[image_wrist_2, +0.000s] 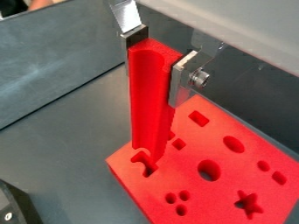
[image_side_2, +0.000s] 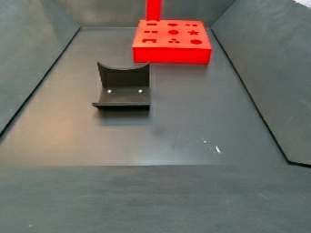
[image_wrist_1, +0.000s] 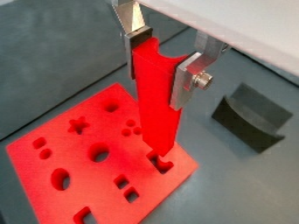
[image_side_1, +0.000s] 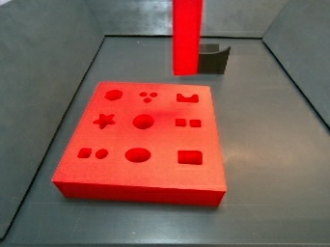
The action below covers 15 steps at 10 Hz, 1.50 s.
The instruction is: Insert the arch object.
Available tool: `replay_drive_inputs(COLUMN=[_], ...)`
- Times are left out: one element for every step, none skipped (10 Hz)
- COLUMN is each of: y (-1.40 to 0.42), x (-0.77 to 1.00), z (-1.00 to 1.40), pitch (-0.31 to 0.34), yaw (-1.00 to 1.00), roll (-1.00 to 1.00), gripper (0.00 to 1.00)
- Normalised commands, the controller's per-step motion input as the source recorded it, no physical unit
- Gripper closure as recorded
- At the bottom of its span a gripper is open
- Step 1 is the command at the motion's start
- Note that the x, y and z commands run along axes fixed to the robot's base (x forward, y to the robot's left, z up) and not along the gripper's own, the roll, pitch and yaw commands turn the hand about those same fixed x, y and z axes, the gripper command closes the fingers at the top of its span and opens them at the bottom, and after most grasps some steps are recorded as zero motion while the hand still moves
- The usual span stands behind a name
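Observation:
The arch object (image_wrist_1: 155, 105) is a tall bright red bar, held upright between the fingers of my gripper (image_wrist_1: 160, 57). The gripper is shut on its upper end, also in a wrist view (image_wrist_2: 158, 54). The bar (image_wrist_2: 149, 105) hangs over the red board (image_wrist_1: 70, 149), and its lower end is close above the arch-shaped hole (image_wrist_2: 142, 159) near the board's edge. I cannot tell whether it touches. In both side views the bar (image_side_1: 187, 39) (image_side_2: 155, 9) shows, but the gripper is out of frame.
A squat dark grey block with a curved notch (image_wrist_1: 251, 114) stands on the floor beside the board, also in both side views (image_side_1: 214, 58) (image_side_2: 122, 86). The board (image_side_1: 142, 145) has several shaped holes. Grey walls ring the floor.

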Motion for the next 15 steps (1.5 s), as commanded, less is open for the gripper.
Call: replay_drive_inputs(y=[0.12, 0.10, 0.04, 0.00, 0.00, 0.00, 0.00, 0.00, 0.00, 0.00, 0.00, 0.00, 0.00, 0.00, 0.00], x=[0.59, 0.50, 0.24, 0.13, 0.07, 0.03, 0.02, 0.00, -0.02, 0.00, 0.00, 0.00, -0.03, 0.00, 0.00], z=[-0.31, -0.27, -0.23, -0.28, -0.29, -0.26, -0.26, -0.28, -0.28, -0.27, -0.23, -0.26, -0.26, -0.25, -0.25], pitch=[0.191, 0.206, 0.174, 0.116, 0.060, 0.000, 0.000, -0.009, -0.027, -0.020, -0.006, -0.020, -0.059, -0.061, -0.060], yaw=[-0.37, -0.36, -0.22, -0.13, -0.06, 0.00, 0.00, 0.00, 0.00, 0.00, 0.00, 0.00, 0.00, 0.00, 0.00], roll=[-0.09, -0.10, -0.04, -0.03, -0.01, 0.00, 0.00, 0.00, 0.00, 0.00, 0.00, 0.00, 0.00, 0.00, 0.00], gripper=[1.00, 1.00, 1.00, 1.00, 1.00, 1.00, 1.00, 1.00, 1.00, 1.00, 1.00, 1.00, 1.00, 1.00, 1.00])
